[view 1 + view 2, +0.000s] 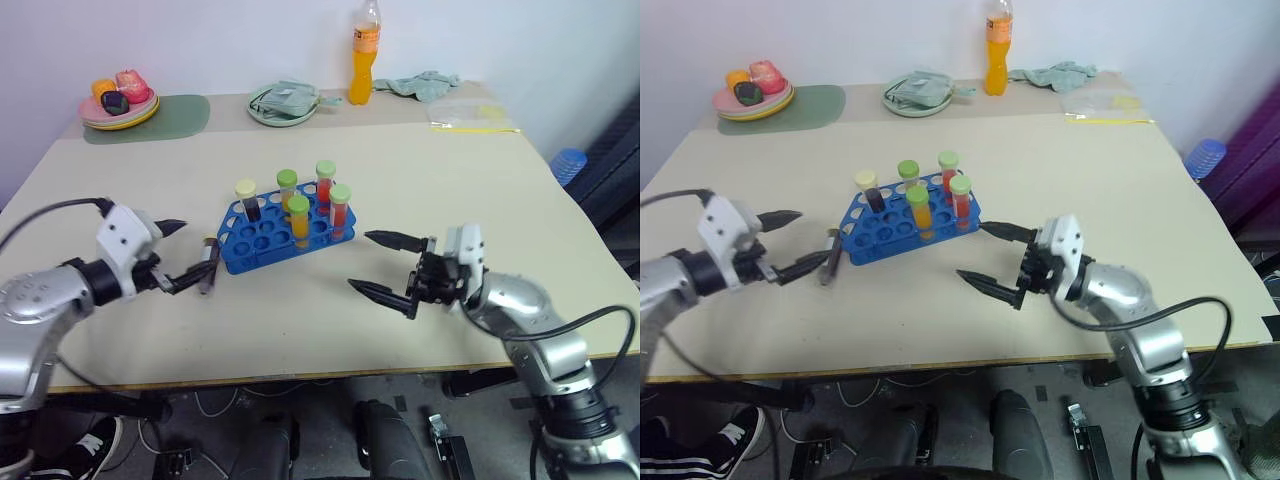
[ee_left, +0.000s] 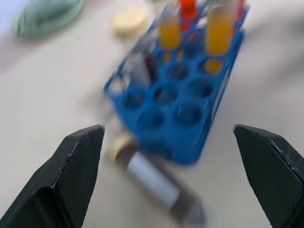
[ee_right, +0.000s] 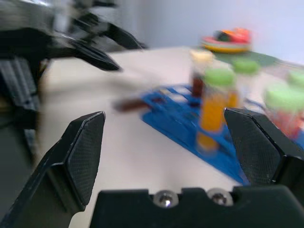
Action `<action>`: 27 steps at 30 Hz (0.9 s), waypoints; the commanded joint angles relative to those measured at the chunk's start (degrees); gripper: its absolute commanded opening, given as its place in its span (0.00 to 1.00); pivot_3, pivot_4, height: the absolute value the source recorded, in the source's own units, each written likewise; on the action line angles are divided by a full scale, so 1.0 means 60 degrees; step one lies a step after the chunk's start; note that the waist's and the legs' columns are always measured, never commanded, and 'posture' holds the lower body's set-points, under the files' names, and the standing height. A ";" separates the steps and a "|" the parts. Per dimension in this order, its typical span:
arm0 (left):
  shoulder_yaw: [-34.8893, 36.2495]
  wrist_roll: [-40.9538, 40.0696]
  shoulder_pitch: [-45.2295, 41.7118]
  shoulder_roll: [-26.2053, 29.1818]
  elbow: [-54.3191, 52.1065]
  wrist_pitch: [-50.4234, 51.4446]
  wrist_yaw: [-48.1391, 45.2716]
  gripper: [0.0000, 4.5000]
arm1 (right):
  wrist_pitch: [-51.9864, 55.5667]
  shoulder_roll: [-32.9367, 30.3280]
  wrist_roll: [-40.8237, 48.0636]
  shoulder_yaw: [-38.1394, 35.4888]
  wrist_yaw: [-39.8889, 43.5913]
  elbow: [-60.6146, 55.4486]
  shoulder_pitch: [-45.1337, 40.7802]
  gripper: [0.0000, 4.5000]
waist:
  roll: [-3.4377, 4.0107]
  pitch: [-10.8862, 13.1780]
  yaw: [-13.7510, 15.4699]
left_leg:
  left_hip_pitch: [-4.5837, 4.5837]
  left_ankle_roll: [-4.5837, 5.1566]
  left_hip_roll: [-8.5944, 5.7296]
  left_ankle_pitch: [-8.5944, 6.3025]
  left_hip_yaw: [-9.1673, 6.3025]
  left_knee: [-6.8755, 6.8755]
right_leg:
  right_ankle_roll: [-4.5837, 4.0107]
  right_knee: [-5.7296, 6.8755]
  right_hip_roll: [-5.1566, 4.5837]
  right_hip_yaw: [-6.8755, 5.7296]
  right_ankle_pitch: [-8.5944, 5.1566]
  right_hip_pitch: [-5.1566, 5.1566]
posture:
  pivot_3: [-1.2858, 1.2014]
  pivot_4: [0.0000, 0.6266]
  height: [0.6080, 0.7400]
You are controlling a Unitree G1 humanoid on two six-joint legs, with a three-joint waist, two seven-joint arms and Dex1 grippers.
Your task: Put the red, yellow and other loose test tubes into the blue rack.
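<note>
in the head views, a loose dark tube [image 1: 209, 264] is seen lying flat on the table [image 1: 500, 200] just beside the left end of the blue rack [image 1: 270, 232], long axis running away from the robot, right by the wide-open, empty left gripper [image 1: 176, 256], while the right gripper [image 1: 385, 265], likewise spread and empty, is held well apart from it. in the left wrist view, the tube is shown between the spread fingers [image 2: 78, 156], slanted, its pale cap end toward the rack. in the right wrist view, the rack's standing tubes [image 3: 213, 107] are framed ahead between open jaws, so the left arm is judged nearer.
</note>
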 commanded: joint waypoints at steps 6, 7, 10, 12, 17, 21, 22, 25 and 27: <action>-0.0488 -0.1378 -0.2445 0.0980 0.1313 0.5763 0.0974 1.00 | -0.0172 0.0350 -0.0045 0.0360 0.0827 0.0241 -0.0823 0.97 | -0.0009 0.0002 0.0083 | 0.0004 0.0002 0.0005 -0.0001 -0.0007 0.0013 | 0.0001 0.0000 0.0012 -0.0008 0.0001 0.0012 | 0.52 0.24 1.00; -0.0735 -0.1350 -0.2696 0.1039 0.1501 0.5882 0.0893 1.00 | -0.0284 0.0440 -0.0161 0.0416 0.0813 0.0281 -0.0858 0.97 | -0.0009 0.0002 0.0076 | 0.0006 0.0002 0.0004 -0.0002 -0.0004 0.0013 | 0.0001 0.0004 0.0010 -0.0007 0.0001 0.0012 | 0.52 0.24 1.00; -0.1737 -0.1230 -0.3974 0.1135 0.2535 0.6533 0.0645 1.00 | -0.0558 0.0648 -0.0428 0.0568 0.0831 0.0287 -0.0786 0.97 | -0.0008 0.0002 0.0140 | 0.0005 -0.0001 0.0004 -0.0002 -0.0004 0.0007 | 0.0001 0.0001 0.0010 -0.0003 0.0001 0.0006 | 0.52 0.24 1.00; -0.2639 -0.0967 -0.4634 0.1395 0.3234 0.6606 0.0201 1.00 | -0.0558 0.0774 -0.0492 0.0652 0.0777 0.0250 -0.0733 0.97 | -0.0009 0.0002 0.0190 | 0.0003 -0.0005 0.0004 0.0001 -0.0003 0.0008 | 0.0000 0.0002 0.0010 -0.0003 0.0002 0.0003 | 0.52 0.24 1.00; -0.4741 -0.0178 -0.6719 0.1091 0.5139 0.6731 -0.0546 1.00 | -0.0624 0.0989 -0.0643 0.0783 0.0688 0.0215 -0.0621 0.97 | -0.0009 0.0002 0.0217 | -0.0002 -0.0018 0.0002 0.0007 0.0001 0.0008 | -0.0001 0.0004 0.0010 0.0003 0.0002 -0.0004 | 0.52 0.24 1.00; -0.5989 0.0666 -0.8471 0.0330 0.7626 0.6614 -0.1105 1.00 | -0.0532 0.1002 -0.0639 0.0740 0.0642 0.0170 -0.0601 0.97 | -0.0019 -0.0003 0.0245 | -0.0008 -0.0015 -0.0008 0.0006 -0.0002 0.0018 | 0.0000 0.0005 0.0011 -0.0006 0.0002 0.0002 | 0.52 0.24 1.00; -0.6293 0.0894 -0.8843 0.0066 0.8200 0.6506 -0.1259 1.00 | -0.0519 0.0956 -0.0625 0.0716 0.0680 0.0168 -0.0561 0.97 | -0.0019 -0.0003 0.0224 | -0.0009 -0.0015 -0.0010 0.0006 0.0001 0.0019 | 0.0001 0.0004 0.0010 -0.0003 0.0002 0.0002 | 0.52 0.24 1.00; -0.7040 0.1530 -0.9640 -0.0670 0.9670 0.5923 -0.1949 1.00 | -0.0679 0.0869 -0.0730 0.0748 0.0806 0.0130 -0.0406 0.97 | -0.0019 -0.0003 0.0207 | -0.0016 -0.0046 -0.0012 0.0024 0.0007 0.0016 | 0.0002 0.0004 0.0013 0.0001 0.0001 -0.0011 | 0.52 0.24 1.00; -0.7396 0.1868 -0.9825 -0.0938 1.0141 0.5673 -0.2345 1.00 | -0.0684 0.0888 -0.0789 0.0777 0.0764 0.0099 -0.0399 0.97 | -0.0020 -0.0003 0.0175 | -0.0024 -0.0045 -0.0012 0.0024 0.0009 0.0017 | 0.0002 0.0006 0.0013 0.0002 0.0001 -0.0019 | 0.52 0.24 1.00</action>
